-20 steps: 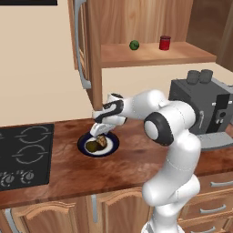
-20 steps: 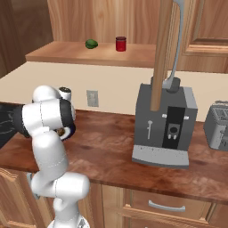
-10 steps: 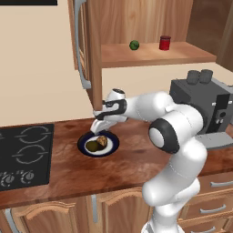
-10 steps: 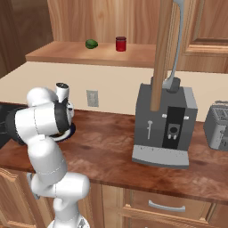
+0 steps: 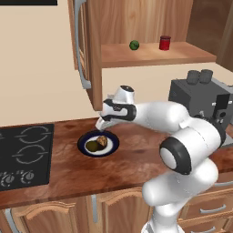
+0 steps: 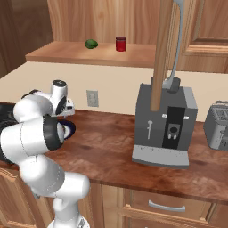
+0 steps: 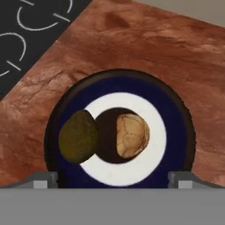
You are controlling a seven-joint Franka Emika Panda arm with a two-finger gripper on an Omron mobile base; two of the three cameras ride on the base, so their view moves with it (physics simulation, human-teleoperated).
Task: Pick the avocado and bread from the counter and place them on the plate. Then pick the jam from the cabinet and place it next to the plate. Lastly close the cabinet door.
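The hand (image 5: 101, 125) has lifted off the plate (image 5: 84, 146) over the last second and hangs just above it, jaws wide apart and holding nothing — the bread (image 5: 103, 141) has been let go. It lies on the plate's white centre beside the avocado (image 5: 93, 145), the two lying clearly apart in the hand view, where the avocado (image 7: 79, 137) overlaps the blue rim and the bread (image 7: 131, 135) sits nearer the middle. The plate (image 7: 176, 114) rests on the counter (image 5: 132, 159) toward its back edge, just beside the stovetop (image 5: 22, 152). So the first part of the task looks done — both foods are plated. Next comes the jam (image 5: 164, 43), standing on the cabinet (image 5: 136, 18) shelf near a green ball (image 5: 134, 45), well above the counter. The cabinet door (image 5: 88, 50) stands open, edge-on to the left base view, so closing it remains the last step.
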